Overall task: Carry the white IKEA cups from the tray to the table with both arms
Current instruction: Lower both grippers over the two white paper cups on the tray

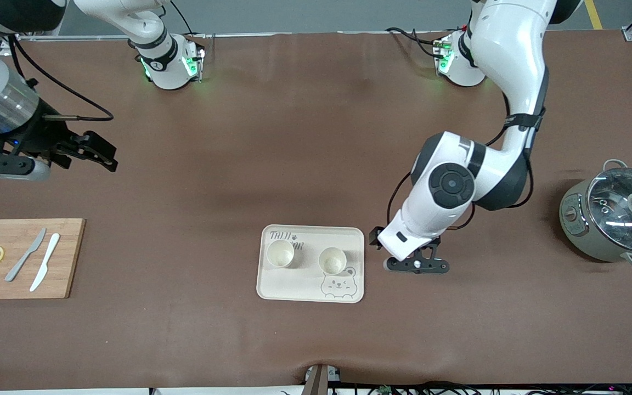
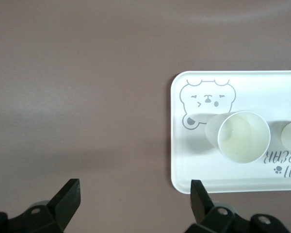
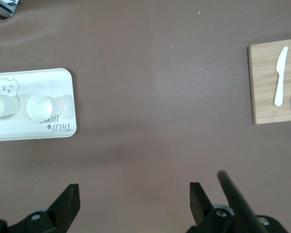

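Note:
Two white IKEA cups stand upright and side by side on the bear-printed tray (image 1: 311,291), one (image 1: 280,254) toward the right arm's end, the other (image 1: 332,260) by the bear print. My left gripper (image 1: 416,265) is open and empty, well above the bare table just beside the tray on the left arm's side. In the left wrist view my left gripper (image 2: 136,201) frames brown table, with the tray (image 2: 184,160) and a cup (image 2: 243,136) off to one side. My right gripper (image 1: 96,151) is open and empty over bare table near the right arm's end. The right wrist view (image 3: 135,204) shows both cups (image 3: 39,108) far off.
A wooden cutting board (image 1: 69,258) with two knives and two lemon slices lies at the right arm's end; it also shows in the right wrist view (image 3: 264,87). A grey-green pot with a glass lid (image 1: 612,216) stands at the left arm's end.

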Available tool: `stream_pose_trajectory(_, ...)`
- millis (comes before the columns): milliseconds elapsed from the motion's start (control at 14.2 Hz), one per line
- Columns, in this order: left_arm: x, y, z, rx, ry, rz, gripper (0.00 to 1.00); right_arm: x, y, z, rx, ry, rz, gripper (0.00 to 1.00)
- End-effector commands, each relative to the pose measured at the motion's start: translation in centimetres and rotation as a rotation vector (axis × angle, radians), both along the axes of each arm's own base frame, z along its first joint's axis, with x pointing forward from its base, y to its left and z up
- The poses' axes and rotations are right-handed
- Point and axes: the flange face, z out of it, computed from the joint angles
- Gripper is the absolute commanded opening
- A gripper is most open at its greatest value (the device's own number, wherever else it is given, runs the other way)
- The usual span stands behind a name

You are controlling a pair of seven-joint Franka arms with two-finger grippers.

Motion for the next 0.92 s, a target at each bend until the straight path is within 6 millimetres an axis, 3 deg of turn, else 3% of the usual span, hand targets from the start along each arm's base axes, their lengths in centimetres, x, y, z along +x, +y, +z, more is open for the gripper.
stream_pose_trajectory(0,0.2,-1.9,-1.6,0.002,-0.030,0.008,1.00,0.4,2.1,-0.8,0.007,-0.007,-0.055,1.00)
stream_pose_trajectory(283,-0.1,-4.0,-4.7,-0.007,-0.059,0.042,1.00,1.8,5.1,-3.4,0.050,-0.002,-0.184,1.00)
stream_pose_trajectory(565,-0.2,-6.0,-7.5,0.000,-0.123,0.057,1.00,3.0,9.6,-7.4,0.036,-0.004,-0.209,1.00)
stream_pose_trajectory(848,-0.4,-7.5,-9.4,-0.008,-0.140,0.062,1.00,5.1,13.2,-13.4,0.040,-0.014,-0.217,1.00)
